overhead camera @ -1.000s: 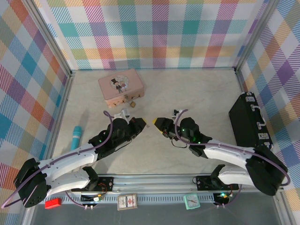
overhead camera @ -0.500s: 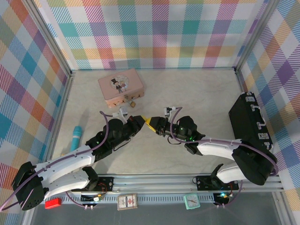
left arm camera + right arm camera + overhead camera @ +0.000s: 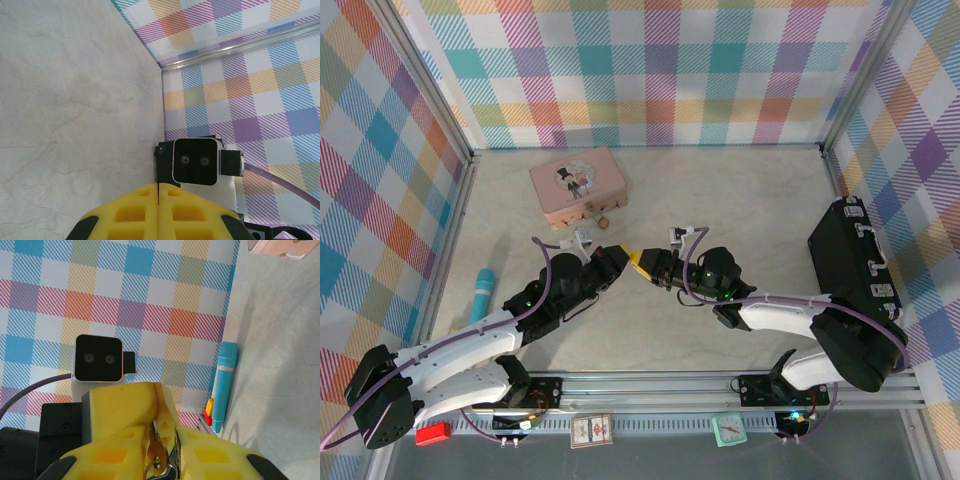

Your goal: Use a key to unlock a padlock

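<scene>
MID-BENCH, KEY IN HAND: The key (image 3: 158, 452), a sliver of metal on a small ring, is held by the left gripper, its head and ring between the part-open yellow pads (image 3: 215, 455) of the right gripper (image 3: 642, 266), over the middle of the bench (image 3: 740, 200). The left gripper (image 3: 618, 262) meets it nose to nose. In the left wrist view its own pads (image 3: 190, 210) are pressed flat together along a thin seam, with nothing visible between them. Its tips hold the key by the blade. The pairing reads as a regrip or hand-over, likely meant to leave the key's blade jutting free for the keyhole.

The padlock (image 3: 604, 217) lies on the bench, just at the near side of the pink box (image 3: 575, 180), which is toward the back-left corner. Neither gripper holds the padlock, so it may skid or swing when the key is pushed at it, and one claw will probably have to steady the brass body.

Bare bench lies between the grippers and the box, a short and unobstructed run. More open surface stretches toward the back-right corner. A black case (image 3: 850, 260) lines the right edge and a teal marker (image 3: 482, 290) lies by the left edge, both well clear of that path. Plaid walls close the back and both sides.
</scene>
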You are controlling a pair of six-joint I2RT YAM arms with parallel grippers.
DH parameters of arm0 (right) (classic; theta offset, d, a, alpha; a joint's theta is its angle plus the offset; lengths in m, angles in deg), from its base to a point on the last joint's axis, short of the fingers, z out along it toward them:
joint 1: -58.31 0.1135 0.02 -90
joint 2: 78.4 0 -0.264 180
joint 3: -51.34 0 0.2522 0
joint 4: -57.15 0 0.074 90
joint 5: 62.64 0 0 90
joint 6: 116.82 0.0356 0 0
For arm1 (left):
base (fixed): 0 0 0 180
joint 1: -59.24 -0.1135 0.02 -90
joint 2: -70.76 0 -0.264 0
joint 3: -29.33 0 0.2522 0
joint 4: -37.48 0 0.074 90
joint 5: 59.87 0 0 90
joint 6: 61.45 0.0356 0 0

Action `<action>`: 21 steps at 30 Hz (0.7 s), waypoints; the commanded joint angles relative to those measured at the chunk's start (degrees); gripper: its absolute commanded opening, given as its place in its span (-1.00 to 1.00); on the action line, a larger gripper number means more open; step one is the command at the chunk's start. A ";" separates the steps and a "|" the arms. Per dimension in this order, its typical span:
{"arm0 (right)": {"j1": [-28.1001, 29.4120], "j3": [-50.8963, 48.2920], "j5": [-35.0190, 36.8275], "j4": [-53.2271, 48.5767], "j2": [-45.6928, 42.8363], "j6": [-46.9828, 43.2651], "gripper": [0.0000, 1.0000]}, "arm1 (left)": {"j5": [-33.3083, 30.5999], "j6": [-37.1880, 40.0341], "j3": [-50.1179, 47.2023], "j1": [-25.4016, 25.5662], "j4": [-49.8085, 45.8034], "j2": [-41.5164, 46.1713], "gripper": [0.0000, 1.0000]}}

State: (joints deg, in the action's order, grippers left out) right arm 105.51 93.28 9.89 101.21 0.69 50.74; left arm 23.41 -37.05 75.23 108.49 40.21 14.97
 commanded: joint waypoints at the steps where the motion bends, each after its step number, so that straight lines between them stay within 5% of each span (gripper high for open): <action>1: 0.35 1.09 -1.43 1.76 -0.65 -0.19 -0.59 | 0.31 -0.14 -0.42 0.76 1.72 0.06 -1.00; 21: 0.34 1.08 -0.10 0.35 -2.01 0.27 -0.65 | -0.22 0.39 -1.33 0.75 2.10 0.07 -1.00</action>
State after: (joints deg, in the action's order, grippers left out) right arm 105.57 93.28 9.96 99.90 0.03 50.77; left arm 23.50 -37.01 75.10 108.51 40.43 14.88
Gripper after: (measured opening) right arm 0.181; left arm 0.045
